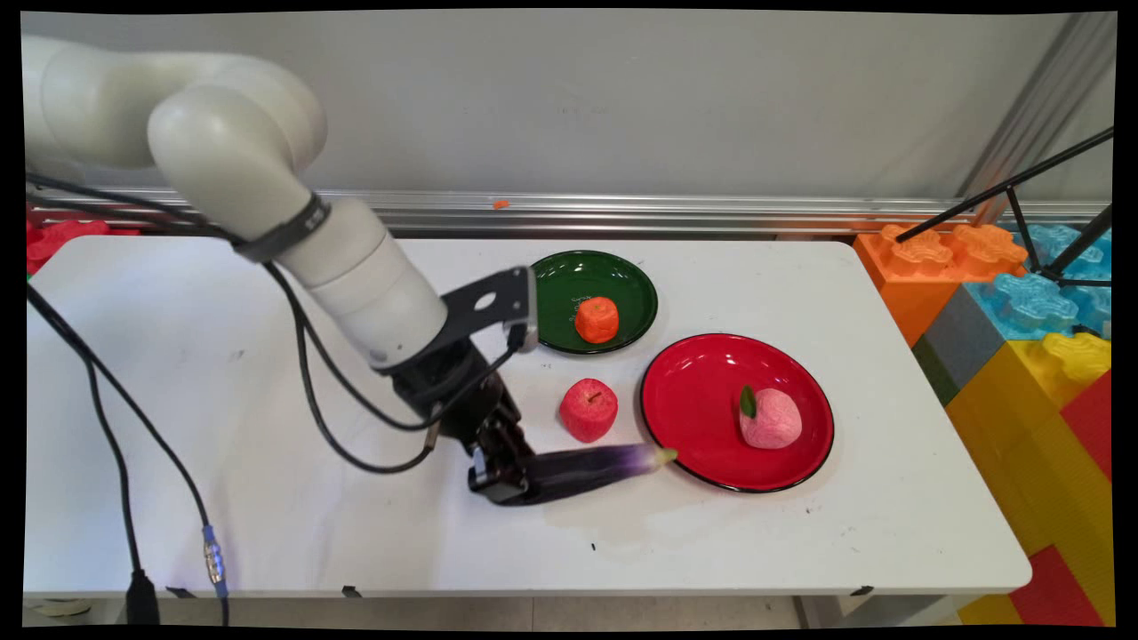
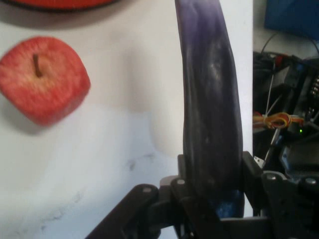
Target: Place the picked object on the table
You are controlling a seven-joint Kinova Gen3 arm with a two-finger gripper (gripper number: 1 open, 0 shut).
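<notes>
White table under a grey wall, bright toy blocks (image 1: 1022,302) stacked off to 3 o'clock, and the arm reaches in from 10 o'clock, wrist dropped low near the middle of the tabletop (image 1: 222,444). The gripper (image 1: 502,476) is clamped on the thick end of an eggplant (image 1: 591,469) — the hand view confirms it, both black fingers (image 2: 251,172) pressed against the purple skin with the eggplant (image 2: 212,114) running straight out between them.

Now the key line-up: the eggplant's long axis points from the gripper toward 3 o'clock, lying low over the table, and its pale tip sits right at the near-left rim of the red plate (image 1: 702,409). Whether the tip touches or overhangs that rim, I cannot tell.

On the red plate, toward its right half, sits a pink peach (image 1: 772,418) with a green leaf. Just beside the eggplant at 12 o'clock stands a red apple (image 1: 588,409) on the bare table, left of the plate and apart from it. Farther back, at 12 o'clock from the apple, a green plate (image 1: 569,276) holds an orange fruit (image 1: 597,319).
</notes>
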